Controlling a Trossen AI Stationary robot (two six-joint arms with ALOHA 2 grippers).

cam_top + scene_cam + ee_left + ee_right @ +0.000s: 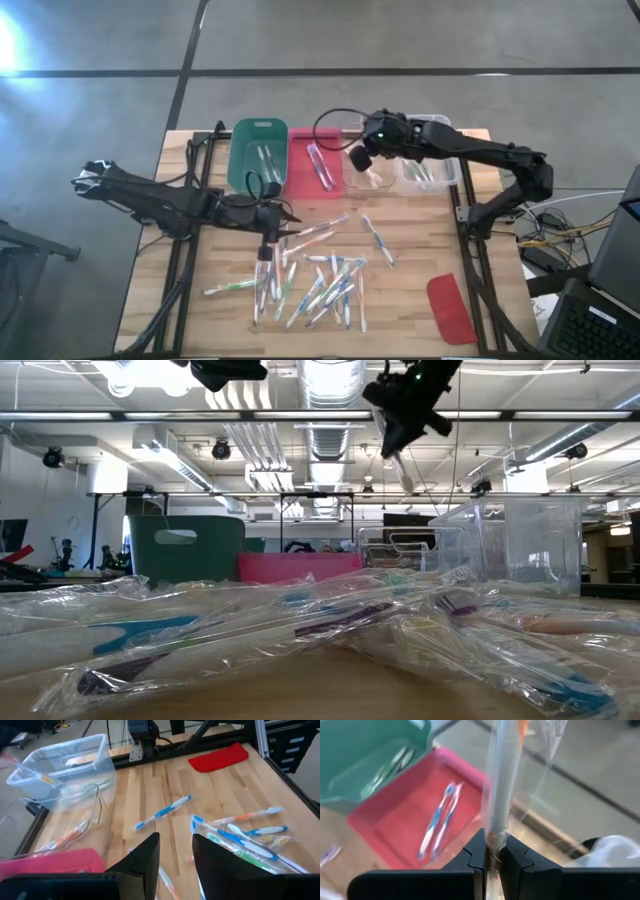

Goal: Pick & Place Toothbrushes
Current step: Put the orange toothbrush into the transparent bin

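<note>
Your right tool (490, 851) is clamped on a wrapped toothbrush (500, 780) above the clear bin (372, 176) at twelve o'clock: centre it, release low; left tool (174, 851) stands part-open over the pile (320, 280).

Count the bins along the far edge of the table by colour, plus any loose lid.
Green bin: 1
Pink bin: 1
Clear bins: 2
Red lid: 1
Total: 5
</note>
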